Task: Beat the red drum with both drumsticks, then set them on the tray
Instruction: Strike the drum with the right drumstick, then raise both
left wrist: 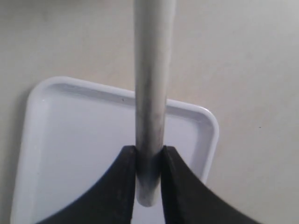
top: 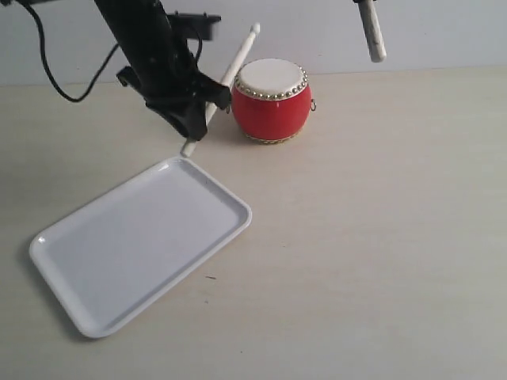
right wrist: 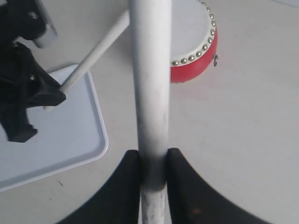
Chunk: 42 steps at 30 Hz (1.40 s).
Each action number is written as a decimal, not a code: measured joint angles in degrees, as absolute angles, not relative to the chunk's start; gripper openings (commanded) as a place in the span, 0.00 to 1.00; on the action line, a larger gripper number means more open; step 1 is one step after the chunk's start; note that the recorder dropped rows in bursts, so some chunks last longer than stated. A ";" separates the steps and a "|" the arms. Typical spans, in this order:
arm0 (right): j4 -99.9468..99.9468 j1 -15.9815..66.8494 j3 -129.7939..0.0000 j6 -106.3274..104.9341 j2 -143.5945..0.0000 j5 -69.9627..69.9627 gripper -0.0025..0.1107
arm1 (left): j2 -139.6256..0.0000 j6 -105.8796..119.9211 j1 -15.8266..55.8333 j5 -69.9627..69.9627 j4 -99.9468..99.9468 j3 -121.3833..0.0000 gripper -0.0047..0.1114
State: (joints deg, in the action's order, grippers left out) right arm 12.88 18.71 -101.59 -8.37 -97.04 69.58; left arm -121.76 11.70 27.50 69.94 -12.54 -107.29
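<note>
Glossy red drum (top: 269, 117), smooth plastic tray (top: 139, 245)

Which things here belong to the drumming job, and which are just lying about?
Job: drum, left stick, right stick, tray.
Just there: black cable, table.

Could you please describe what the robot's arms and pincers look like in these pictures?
Both are matte black. The left pincer and the right pincer each have two smooth fingers that curve inward and taper to narrow tips, with no visible markings. The left arm is black and blocky, with a loose black cable looping beside it. The right arm itself is out of view.
</note>
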 measured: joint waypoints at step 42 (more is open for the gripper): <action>14.88 18.71 -101.45 -8.37 -128.38 63.39 0.02 | -103.97 11.70 27.50 70.18 -11.38 -107.29 0.04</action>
State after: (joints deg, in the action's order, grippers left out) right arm 14.88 18.71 -101.45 -8.37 -128.38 63.39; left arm -103.97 11.70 27.50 70.18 -11.38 -107.29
